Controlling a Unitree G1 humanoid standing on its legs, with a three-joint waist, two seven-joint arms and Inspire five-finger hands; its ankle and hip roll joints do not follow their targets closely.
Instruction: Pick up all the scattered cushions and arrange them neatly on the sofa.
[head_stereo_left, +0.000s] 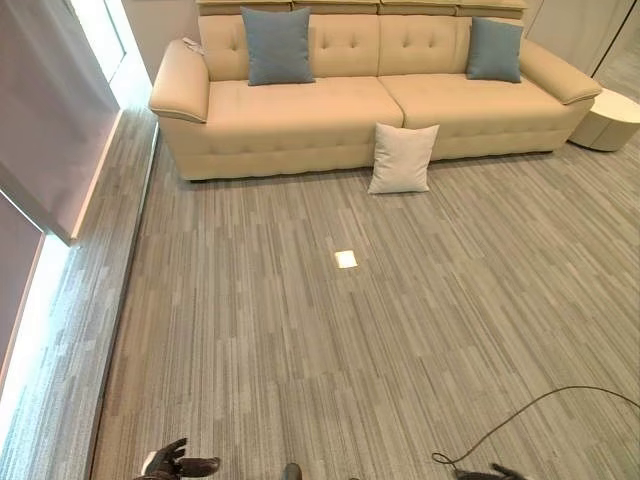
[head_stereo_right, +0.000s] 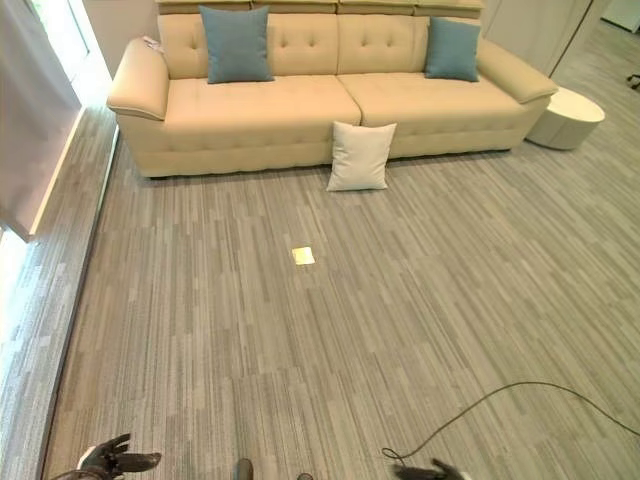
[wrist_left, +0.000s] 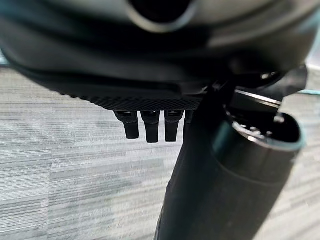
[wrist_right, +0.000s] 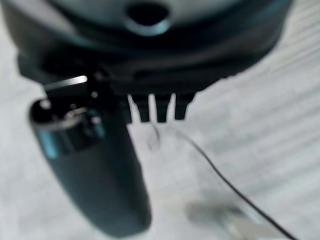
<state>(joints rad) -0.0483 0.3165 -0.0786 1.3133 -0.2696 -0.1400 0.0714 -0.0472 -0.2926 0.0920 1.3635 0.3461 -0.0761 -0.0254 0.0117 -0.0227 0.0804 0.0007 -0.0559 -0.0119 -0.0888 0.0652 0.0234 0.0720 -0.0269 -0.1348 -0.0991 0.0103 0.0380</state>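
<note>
Clearly we are at the approach step: the white cushion (head_stereo_left: 403, 157) leans against the beige sofa (head_stereo_left: 300, 105) front, on the carpet, well apart from us. Left hand (head_stereo_left: 178, 463) and right hand (head_stereo_right: 432, 470) hang relaxed, fingers straight, empty; next we must walk closer.

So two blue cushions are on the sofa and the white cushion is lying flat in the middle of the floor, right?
Not quite. The white cushion stands upright on the floor, leaning against the sofa front, as the left eye view shows. The two blue cushions are on the sofa, as you said.
</note>
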